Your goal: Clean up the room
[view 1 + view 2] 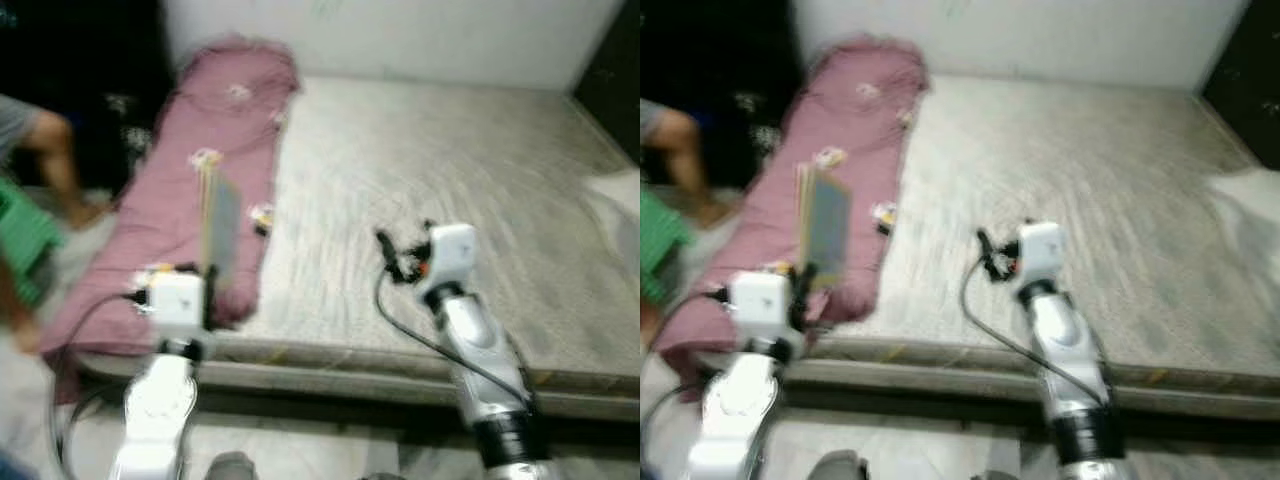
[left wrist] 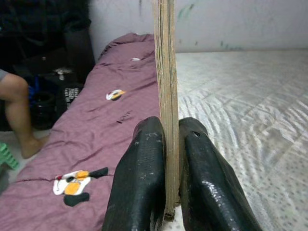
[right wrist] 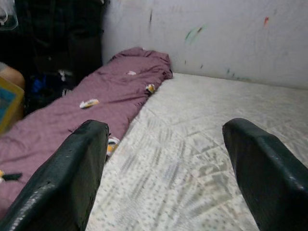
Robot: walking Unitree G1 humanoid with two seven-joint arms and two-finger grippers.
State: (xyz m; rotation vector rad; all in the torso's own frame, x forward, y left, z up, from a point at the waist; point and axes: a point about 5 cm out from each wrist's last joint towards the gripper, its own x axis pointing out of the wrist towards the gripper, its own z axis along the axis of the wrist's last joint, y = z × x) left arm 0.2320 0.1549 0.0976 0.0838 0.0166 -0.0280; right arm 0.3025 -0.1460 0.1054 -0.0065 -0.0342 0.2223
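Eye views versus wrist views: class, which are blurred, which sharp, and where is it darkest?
Left and right eye views: smeared by motion, the book and purple blanket soft. Left wrist view: sharp, left gripper crisp on the book's edge. Right wrist view: sharp; darkest beside the blanket's far end.

Cloth, paper and glossy plastic

I see my left gripper (image 2: 166,178) with glossy black plastic fingers pinching a thin book (image 2: 165,91) whose edge looks like matt, fibrous paper. Beside it the purple blanket (image 2: 101,125) is soft, creased cloth, and the mattress (image 3: 202,144) next to the blanket is patterned fabric under shiny, wrinkled clear plastic.
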